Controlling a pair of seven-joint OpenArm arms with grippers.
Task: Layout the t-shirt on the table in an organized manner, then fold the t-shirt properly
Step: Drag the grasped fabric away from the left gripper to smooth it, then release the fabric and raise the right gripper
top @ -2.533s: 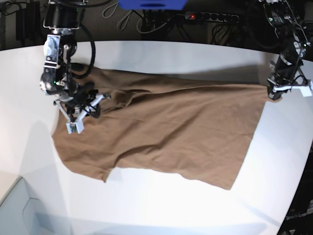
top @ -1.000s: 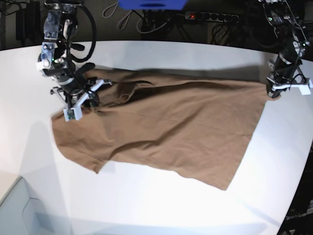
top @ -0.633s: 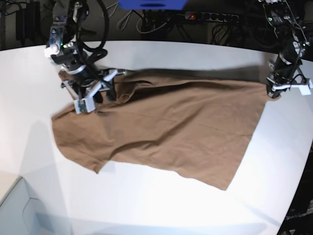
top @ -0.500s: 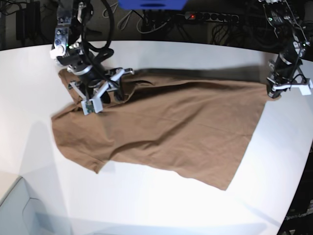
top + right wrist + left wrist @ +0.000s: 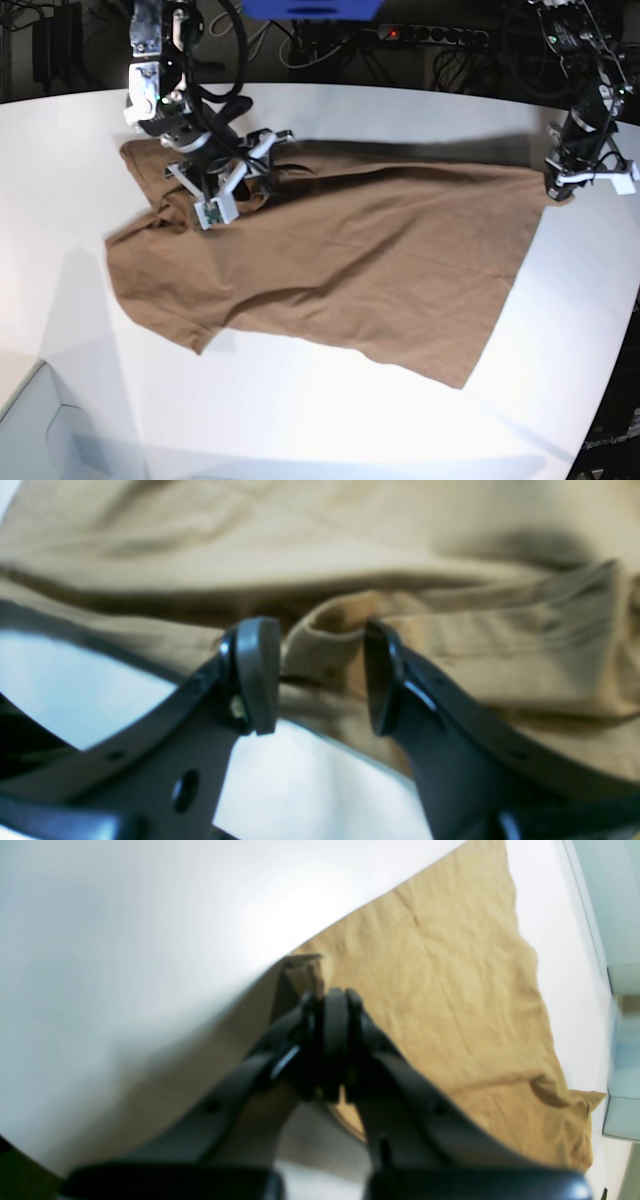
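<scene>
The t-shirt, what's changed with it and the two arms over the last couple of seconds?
The right gripper slid along the t-shirt from its sleeve end toward the collar area and opened, fabric now loose between its fingers. The sleeve end shifted slightly and now lies uncovered. The left gripper stayed shut on the hem corner, and the shirt body stayed spread on the table.

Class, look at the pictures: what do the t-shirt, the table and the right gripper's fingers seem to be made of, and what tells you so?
T-shirt: soft woven or knit fabric, matte tan; it creases and rolls into folds.
Table: hard, smooth white top, probably laminate or plastic; it shows a soft glare.
Right gripper fingers: dark, rigid, likely moulded plastic with smooth greyish pads; the exact material is unclear.
</scene>
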